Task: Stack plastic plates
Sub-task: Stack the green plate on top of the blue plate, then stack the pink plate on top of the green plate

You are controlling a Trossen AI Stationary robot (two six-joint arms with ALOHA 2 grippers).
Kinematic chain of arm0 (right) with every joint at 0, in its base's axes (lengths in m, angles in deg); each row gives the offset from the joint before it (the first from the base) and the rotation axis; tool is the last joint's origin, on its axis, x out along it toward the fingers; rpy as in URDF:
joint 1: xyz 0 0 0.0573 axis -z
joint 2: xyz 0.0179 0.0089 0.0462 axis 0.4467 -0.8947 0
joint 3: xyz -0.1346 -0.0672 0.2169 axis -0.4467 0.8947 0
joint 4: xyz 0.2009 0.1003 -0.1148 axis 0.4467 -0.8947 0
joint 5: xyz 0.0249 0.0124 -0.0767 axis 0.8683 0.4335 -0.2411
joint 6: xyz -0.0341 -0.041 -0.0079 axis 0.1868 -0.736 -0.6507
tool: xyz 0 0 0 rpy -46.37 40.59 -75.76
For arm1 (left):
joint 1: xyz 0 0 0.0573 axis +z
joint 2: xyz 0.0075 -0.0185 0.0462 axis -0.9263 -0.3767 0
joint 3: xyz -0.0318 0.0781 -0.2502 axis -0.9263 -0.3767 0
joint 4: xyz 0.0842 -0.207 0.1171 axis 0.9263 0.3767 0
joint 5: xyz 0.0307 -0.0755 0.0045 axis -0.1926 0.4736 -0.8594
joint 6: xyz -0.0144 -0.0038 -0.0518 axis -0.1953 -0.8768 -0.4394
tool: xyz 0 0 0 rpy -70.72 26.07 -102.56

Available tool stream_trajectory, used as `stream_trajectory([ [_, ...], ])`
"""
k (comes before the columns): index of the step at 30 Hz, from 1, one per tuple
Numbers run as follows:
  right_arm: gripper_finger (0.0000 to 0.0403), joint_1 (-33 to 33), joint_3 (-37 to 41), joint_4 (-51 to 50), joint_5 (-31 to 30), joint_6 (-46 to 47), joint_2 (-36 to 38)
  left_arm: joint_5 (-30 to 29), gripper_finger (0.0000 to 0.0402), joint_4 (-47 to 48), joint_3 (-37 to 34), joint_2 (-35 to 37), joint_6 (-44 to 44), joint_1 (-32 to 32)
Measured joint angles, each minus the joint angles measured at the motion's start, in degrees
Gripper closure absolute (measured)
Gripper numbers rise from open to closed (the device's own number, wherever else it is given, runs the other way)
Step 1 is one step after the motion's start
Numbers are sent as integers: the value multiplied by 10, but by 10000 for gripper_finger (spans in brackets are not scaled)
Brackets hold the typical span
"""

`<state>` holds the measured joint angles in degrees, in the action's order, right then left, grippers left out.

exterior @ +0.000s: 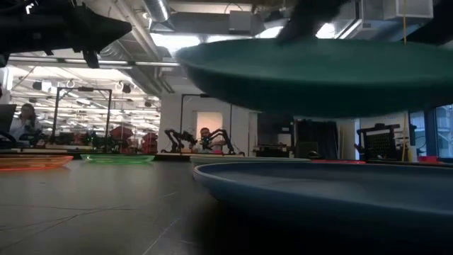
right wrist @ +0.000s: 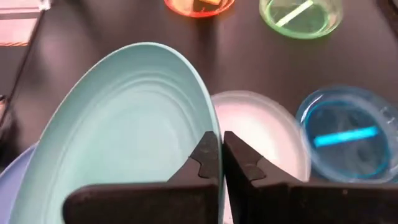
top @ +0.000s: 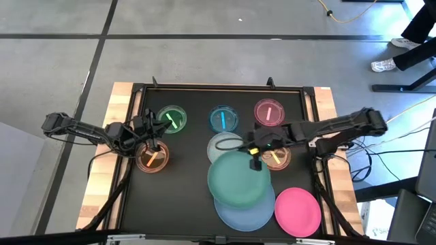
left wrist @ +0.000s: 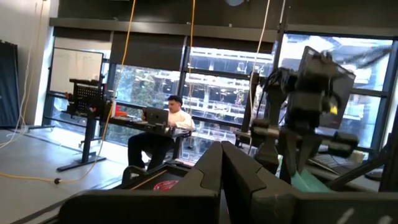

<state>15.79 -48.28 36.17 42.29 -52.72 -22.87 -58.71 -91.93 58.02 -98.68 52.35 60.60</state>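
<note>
My right gripper [top: 256, 162] is shut on the large teal plate [top: 237, 178], which hangs above the large blue plate [top: 242, 209] lying flat on the black mat. The low view shows the teal plate [exterior: 318, 67] clear of the blue plate [exterior: 333, 188]. My left gripper [top: 154, 144] is shut and empty, up above the small green plate's edge, near a small orange plate [top: 150, 158]. The large pink plate [top: 298, 211] lies near right. The pale plate [top: 223, 144] lies behind the teal one. My right gripper pinches the teal plate's rim [right wrist: 208, 121] between its two fingers, at the plate's far right edge. The fingers come from above, slanting down from the table's right. The plate is lifted clear, nearly level, over the blue plate.
Small translucent green [top: 170, 120], blue [top: 223, 119] and pink [top: 270, 113] plates lie in a row at the mat's far side. A second small orange plate [top: 276, 158] lies under my right arm. Wooden table edges flank the mat. A person sits beyond the table [left wrist: 163, 127].
</note>
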Motion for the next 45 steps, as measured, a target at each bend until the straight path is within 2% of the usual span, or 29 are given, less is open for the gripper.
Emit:
stream_trajectory([
  [4,403,-19,89,69,32,28,36,0,400,-1,0,0,-4,0],
  [12,403,-57,199,181,42,73,22,-1,400,0,0,0,-4,0],
  [24,400,-58,221,251,43,90,-60,-1,400,2,0,0,1,0],
  [28,368,-58,221,282,57,101,-86,-1,400,2,0,0,1,0],
  [32,310,-58,221,286,62,84,-92,-1,400,2,0,0,1,0],
  [34,281,-58,215,263,64,61,-88,-1,400,2,0,0,1,0],
  [38,243,-58,154,106,93,24,-57,-1,400,2,0,0,1,0],
  [41,230,-71,114,-15,105,26,-31,-1,400,3,-1,0,1,0],
  [45,230,-108,97,-119,134,60,8,0,400,5,-1,0,-8,0],
])
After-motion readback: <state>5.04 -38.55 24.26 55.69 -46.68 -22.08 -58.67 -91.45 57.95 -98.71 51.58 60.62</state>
